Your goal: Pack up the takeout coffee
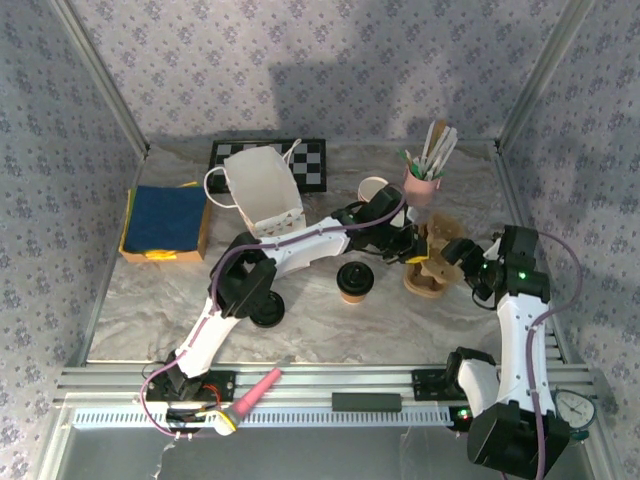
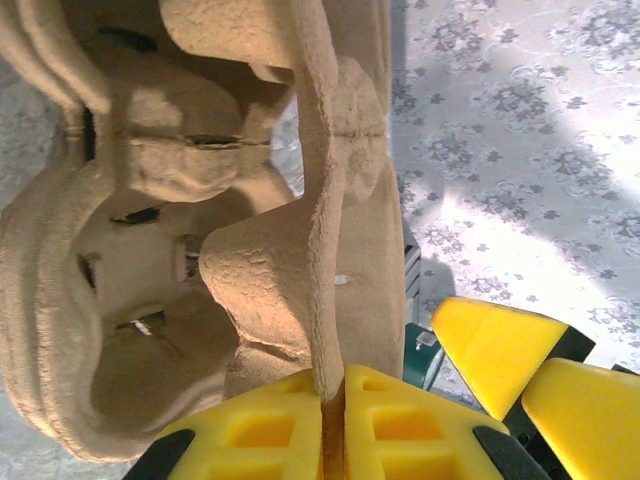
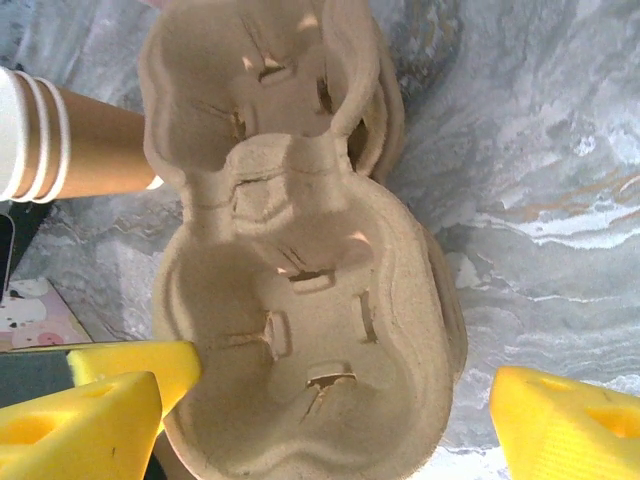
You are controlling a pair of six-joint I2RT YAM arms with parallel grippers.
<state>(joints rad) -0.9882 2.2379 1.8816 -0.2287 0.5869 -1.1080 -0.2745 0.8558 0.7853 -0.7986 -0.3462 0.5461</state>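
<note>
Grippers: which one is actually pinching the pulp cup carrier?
The left gripper, shut on the wall of the cup carrier; the right gripper stands open.

The marbled table (image 1: 400, 330) carries a white bag (image 1: 262, 190), checkerboard (image 1: 312, 160), tan paper cup (image 1: 354, 284) and pulp carriers (image 1: 430, 282).

We see a tan pulp carrier (image 3: 300, 250), yellow fingers (image 3: 560, 420), a grey marbled table (image 1: 330, 330), a black-and-white checkerboard (image 1: 312, 165) far back, a blue cloth (image 1: 165, 218) far left, and lilac floral walls (image 1: 300, 60).
</note>
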